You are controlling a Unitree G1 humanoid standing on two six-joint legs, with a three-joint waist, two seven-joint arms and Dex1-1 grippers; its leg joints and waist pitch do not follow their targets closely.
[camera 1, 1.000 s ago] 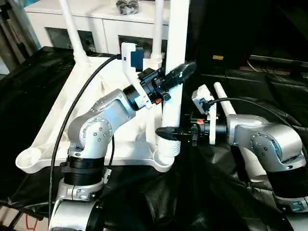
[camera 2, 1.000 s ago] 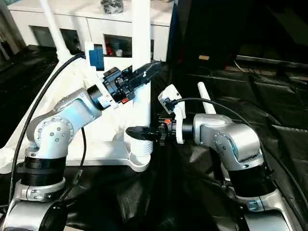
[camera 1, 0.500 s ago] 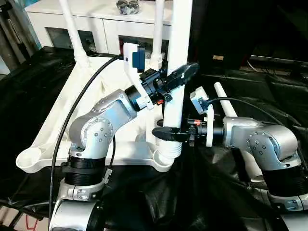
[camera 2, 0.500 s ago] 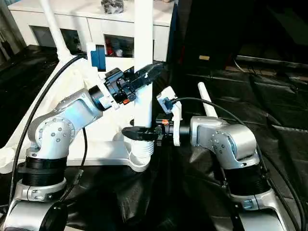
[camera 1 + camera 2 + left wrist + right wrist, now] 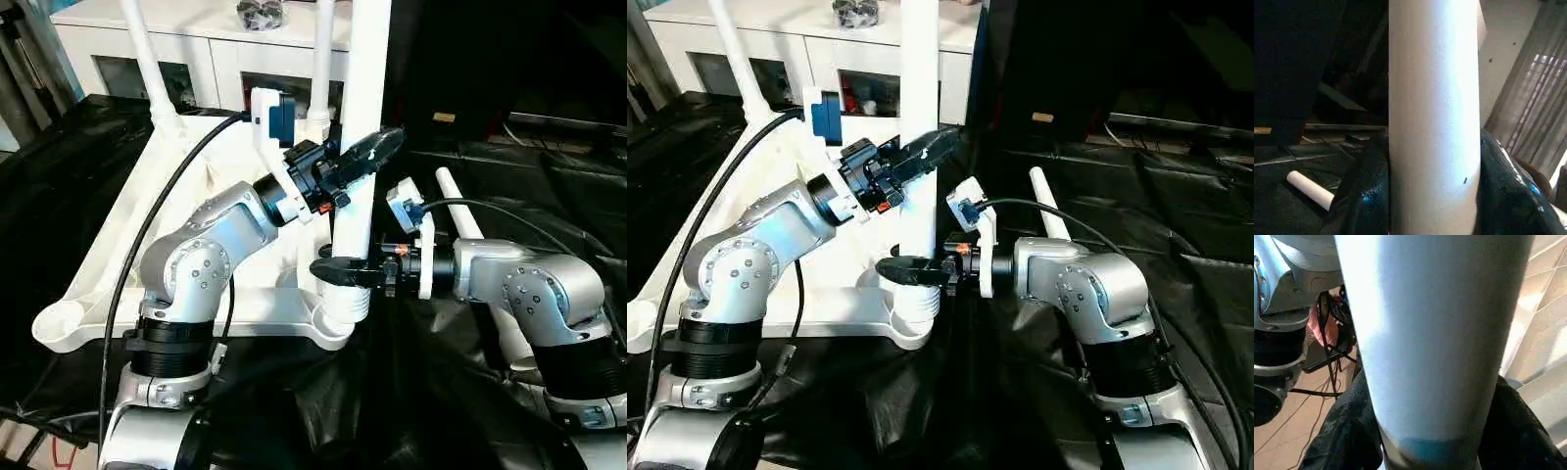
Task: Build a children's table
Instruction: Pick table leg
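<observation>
The white tabletop (image 5: pixel 118 235) lies underside up on black cloth. A white leg (image 5: pixel 364 78) is held upright over its near right corner socket (image 5: pixel 338 315). My left gripper (image 5: pixel 375 147) is shut on this leg about halfway up, and the fingers (image 5: pixel 1366 196) press both its sides. My right gripper (image 5: pixel 335 272) is shut on the same leg just above the socket, with a finger (image 5: pixel 1347 440) on each side. Two more legs (image 5: pixel 147 59) (image 5: pixel 321 59) stand in the far sockets. A loose leg (image 5: pixel 457 204) lies on the cloth behind my right arm.
A white glass-door cabinet (image 5: pixel 196 49) stands behind the tabletop. Crinkled black cloth (image 5: pixel 411 392) covers the work surface. My left arm's black cable (image 5: pixel 147 245) arcs over the tabletop. A dark box (image 5: pixel 460 69) stands at the back right.
My right gripper has stayed around the leg's lower end and its fingers have closed in on it. The left gripper keeps its hold at the same height.
</observation>
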